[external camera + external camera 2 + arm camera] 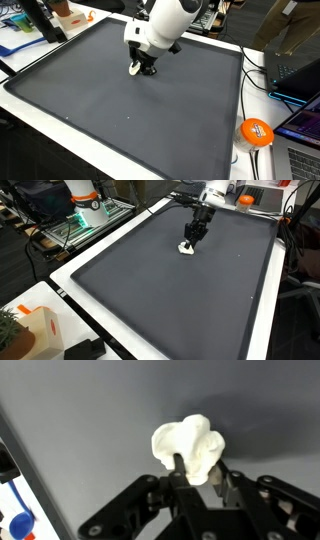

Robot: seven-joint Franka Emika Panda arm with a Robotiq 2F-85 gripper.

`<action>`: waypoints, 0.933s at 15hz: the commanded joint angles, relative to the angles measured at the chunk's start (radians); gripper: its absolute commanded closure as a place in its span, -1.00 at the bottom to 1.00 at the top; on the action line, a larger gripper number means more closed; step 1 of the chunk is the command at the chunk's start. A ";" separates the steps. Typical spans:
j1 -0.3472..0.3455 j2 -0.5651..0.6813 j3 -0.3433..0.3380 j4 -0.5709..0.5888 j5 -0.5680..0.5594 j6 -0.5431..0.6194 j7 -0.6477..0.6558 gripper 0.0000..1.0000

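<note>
The white counter [268, 310] carries a dark mat [120, 115]. Toward one end of the mat, the claw [142, 68] is clenched on a white crumpled lump [188, 445] that touches the mat. Beside the mat's corner lies a clear jar with an orange lid [257, 131]; its print is too small to read.

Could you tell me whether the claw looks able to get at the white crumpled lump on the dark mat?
Probably yes: the claw sits at the white lump, a finger on either side, with nothing between them on the mat.
</note>
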 commanded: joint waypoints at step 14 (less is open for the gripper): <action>-0.058 -0.001 -0.004 0.022 0.204 -0.028 -0.120 1.00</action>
